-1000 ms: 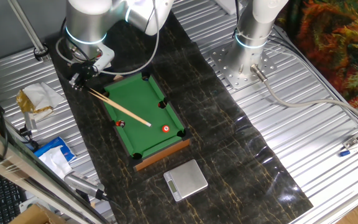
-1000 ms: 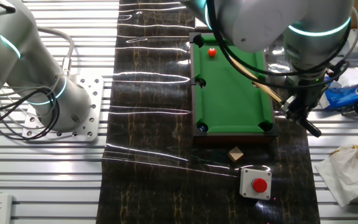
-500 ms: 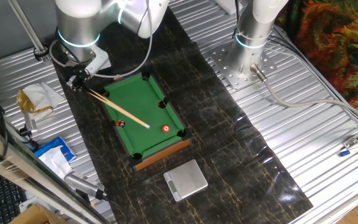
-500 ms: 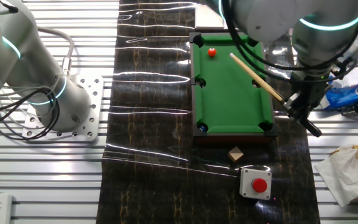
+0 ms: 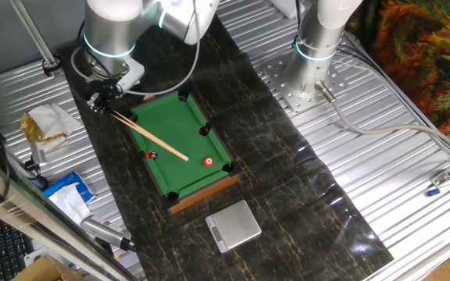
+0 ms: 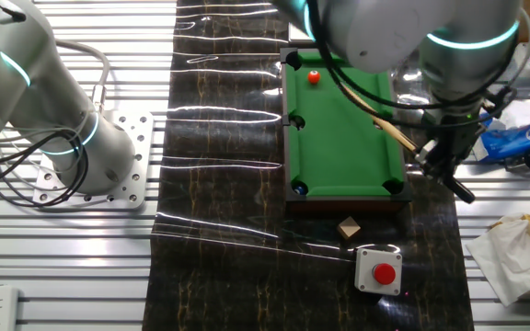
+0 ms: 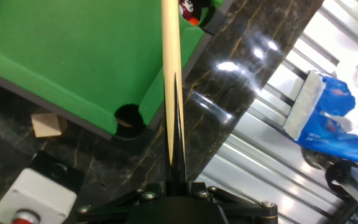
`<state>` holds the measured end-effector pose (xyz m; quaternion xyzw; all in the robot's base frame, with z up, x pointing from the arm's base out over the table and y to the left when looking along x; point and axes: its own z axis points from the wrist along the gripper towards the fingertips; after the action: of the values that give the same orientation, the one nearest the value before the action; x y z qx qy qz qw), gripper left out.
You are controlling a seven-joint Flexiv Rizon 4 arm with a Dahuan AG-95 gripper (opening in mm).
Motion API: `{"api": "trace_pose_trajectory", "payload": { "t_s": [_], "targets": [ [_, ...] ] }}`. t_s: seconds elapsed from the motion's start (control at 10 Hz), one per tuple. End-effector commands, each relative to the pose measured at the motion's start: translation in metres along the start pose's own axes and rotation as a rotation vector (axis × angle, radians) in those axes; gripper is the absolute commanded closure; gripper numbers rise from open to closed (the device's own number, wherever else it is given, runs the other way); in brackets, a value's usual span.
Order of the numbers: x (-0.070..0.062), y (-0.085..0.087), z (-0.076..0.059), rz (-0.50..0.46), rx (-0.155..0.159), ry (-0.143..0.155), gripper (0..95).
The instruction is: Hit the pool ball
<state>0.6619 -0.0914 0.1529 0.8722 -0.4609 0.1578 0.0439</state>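
Observation:
The pool ball (image 5: 208, 161), tiny, red with a white spot, lies on the green mini pool table (image 5: 170, 125) near its front right corner pocket. It also shows in the other fixed view (image 6: 314, 77). My gripper (image 5: 100, 101) is off the table's far left corner, shut on a thin wooden cue stick (image 5: 151, 136). The cue slants across the felt and its tip ends a short way left of the pool ball, apart from it. In the hand view the cue (image 7: 171, 81) runs straight out from my gripper (image 7: 178, 180); the pool ball is out of that view.
A darker blackish-red ball (image 5: 151, 154) lies by the cue at the table's left rail. A grey scale (image 5: 234, 225) is in front of the table. A red-button box (image 6: 378, 270) and wooden block (image 6: 348, 227) lie near the table end. Blue packet (image 7: 328, 118) and crumpled paper (image 5: 44, 125) are beside it.
The arm swung a little to one side half a second ago and has come back to where it was a second ago. The cue tip and both balls stay put.

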Motion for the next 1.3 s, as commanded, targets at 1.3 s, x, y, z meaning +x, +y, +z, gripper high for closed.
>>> {"api": "trace_pose_trajectory", "payload": {
  "t_s": [1.3],
  "targets": [
    [-0.021,0.001,0.003,-0.028,-0.006,0.016,95.0]
  ]
}}
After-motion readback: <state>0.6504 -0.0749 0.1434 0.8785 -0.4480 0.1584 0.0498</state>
